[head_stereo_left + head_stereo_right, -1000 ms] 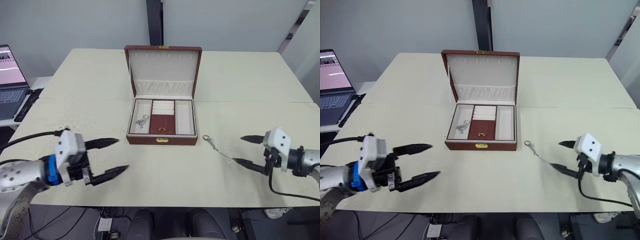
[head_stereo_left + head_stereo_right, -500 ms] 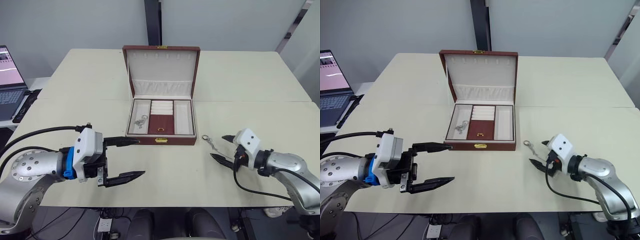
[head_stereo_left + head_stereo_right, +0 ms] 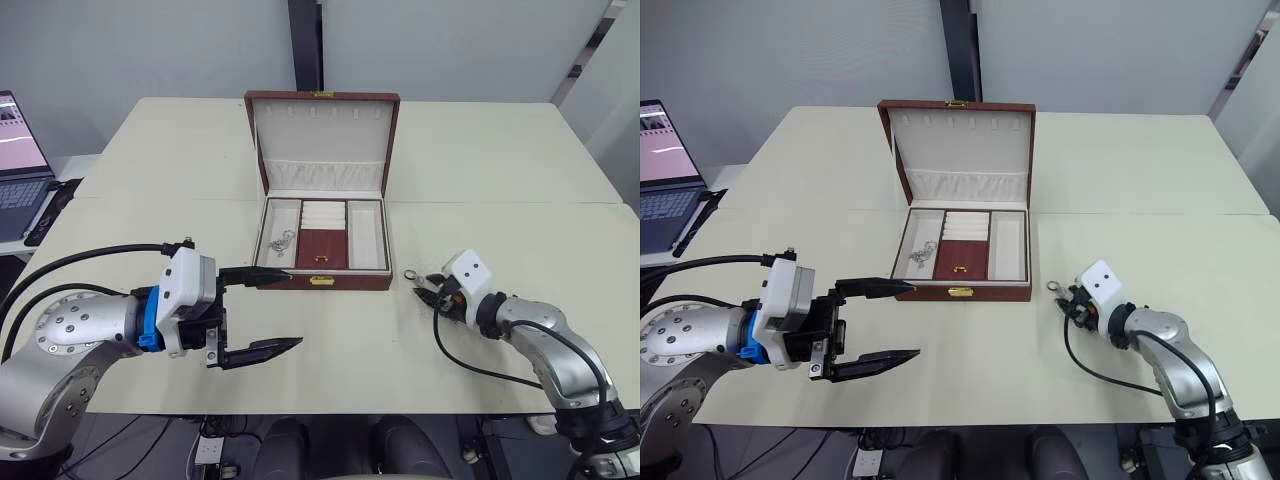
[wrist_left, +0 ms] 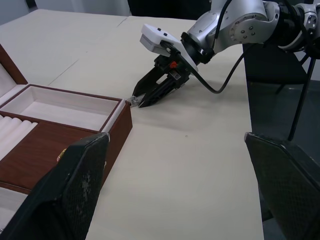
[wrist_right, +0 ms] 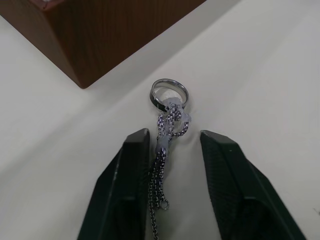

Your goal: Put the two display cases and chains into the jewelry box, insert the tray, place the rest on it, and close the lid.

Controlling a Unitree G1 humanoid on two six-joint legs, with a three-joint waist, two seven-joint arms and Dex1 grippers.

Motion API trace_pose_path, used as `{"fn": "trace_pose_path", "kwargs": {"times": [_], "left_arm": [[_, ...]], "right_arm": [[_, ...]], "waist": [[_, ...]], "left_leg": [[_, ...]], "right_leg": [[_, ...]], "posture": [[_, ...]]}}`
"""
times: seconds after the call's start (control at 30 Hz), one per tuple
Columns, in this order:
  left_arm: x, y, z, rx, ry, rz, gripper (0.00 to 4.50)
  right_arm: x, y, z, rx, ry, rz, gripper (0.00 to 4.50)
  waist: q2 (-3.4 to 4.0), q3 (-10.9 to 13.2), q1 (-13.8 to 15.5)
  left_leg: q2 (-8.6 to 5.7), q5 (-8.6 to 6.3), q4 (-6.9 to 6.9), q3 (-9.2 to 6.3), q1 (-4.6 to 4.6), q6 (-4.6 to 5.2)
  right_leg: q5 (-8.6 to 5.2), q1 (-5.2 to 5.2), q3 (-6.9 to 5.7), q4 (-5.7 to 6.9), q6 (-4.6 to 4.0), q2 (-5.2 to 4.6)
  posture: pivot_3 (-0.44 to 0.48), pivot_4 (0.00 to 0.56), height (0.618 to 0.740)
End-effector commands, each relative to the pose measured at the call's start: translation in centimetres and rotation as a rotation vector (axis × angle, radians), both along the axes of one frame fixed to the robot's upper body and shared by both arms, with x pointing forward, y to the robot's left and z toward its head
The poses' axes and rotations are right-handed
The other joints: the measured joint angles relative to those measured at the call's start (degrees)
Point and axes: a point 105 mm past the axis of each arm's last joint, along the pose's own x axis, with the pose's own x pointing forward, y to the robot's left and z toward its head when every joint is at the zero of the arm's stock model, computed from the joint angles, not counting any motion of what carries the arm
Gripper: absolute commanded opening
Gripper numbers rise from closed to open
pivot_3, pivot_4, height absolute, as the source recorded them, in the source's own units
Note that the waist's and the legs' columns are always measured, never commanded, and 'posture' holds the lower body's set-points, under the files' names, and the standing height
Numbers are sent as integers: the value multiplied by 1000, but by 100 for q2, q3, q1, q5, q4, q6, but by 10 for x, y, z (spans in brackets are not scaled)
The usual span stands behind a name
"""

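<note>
The jewelry box (image 3: 325, 281) stands open at the table's centre with its lid (image 3: 325, 130) upright. The tray (image 3: 323, 248) sits inside it, and one chain (image 3: 283, 242) lies in its left compartment. Another chain (image 5: 167, 125), with a ring (image 5: 170, 94) at its end, lies on the table just right of the box. My right gripper (image 3: 425, 295) is low over this chain, its fingers narrowed to either side without pinching it. My left gripper (image 3: 290, 310) hovers wide open and holds nothing, in front of the box's left corner. The display cases are out of view.
A laptop (image 3: 20, 150) sits on a side table at the far left. A dark post (image 3: 305, 45) rises behind the table. A black cable (image 3: 470, 365) loops from my right wrist over the table near its front edge.
My right gripper has moved left to the chain beside the box, and its fingers have narrowed around it. My left gripper has moved right toward the box front, still open.
</note>
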Motion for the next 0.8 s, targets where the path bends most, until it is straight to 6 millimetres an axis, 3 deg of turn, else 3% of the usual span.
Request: {"fn": "trace_pose_path", "kwargs": {"times": [0.03,0.13,0.4,0.67,0.8], "left_arm": [[-4,-4,5,-20,-24,-21,4500],[-2,-3,6,-27,-31,-2,4500],[7,9,11,-62,-50,117,4500],[11,22,12,-70,-64,215,4500],[13,23,12,-79,-72,232,4500]], "right_arm": [[-2,2,9,2,-21,11,609],[-1,1,18,31,-37,-3,36],[0,7,56,113,-94,41,36],[17,38,119,237,-191,108,36],[26,55,138,256,-211,157,36]], "waist": [[0,0,1],[0,0,0],[0,0,-10],[2,1,-8],[1,1,-9]], "left_leg": [[0,0,0,0,0,0],[0,0,0,0,0,0],[1,0,0,0,0,0],[3,0,0,-1,-2,0],[2,0,-1,-2,-3,0]], "right_leg": [[0,0,0,0,0,0],[0,0,0,0,0,0],[0,-1,0,0,0,0],[0,-4,1,1,0,3],[0,-6,-1,1,0,1]], "posture": [[0,150,740],[0,150,740],[0,150,740],[0,150,740],[0,150,740]]}}
